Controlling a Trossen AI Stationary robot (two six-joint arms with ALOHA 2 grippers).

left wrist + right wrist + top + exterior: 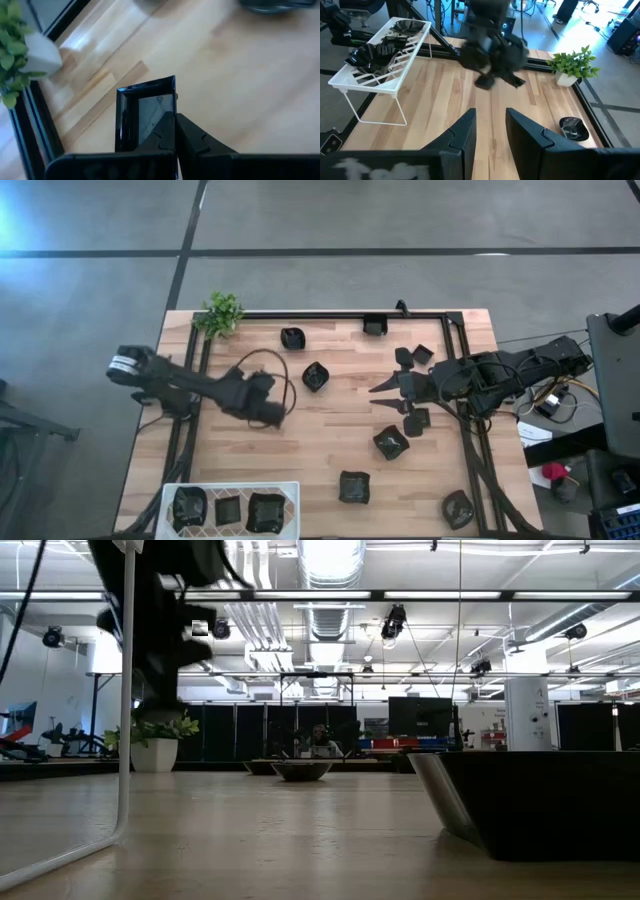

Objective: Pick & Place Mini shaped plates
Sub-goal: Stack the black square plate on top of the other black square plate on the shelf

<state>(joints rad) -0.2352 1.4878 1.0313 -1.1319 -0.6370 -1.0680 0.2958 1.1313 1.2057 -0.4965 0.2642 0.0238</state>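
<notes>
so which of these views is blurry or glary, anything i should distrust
Right wrist view: the left arm is motion-smeared. High view: blue-white glare at the top left corner. Low view: bright ceiling lights, and the near black plate looms large. Left wrist view: the white pot looks soft.

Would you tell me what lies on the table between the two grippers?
In the high view, one mini plate sits between the left gripper and the right gripper; otherwise the wooden tabletop is bare there.
</notes>
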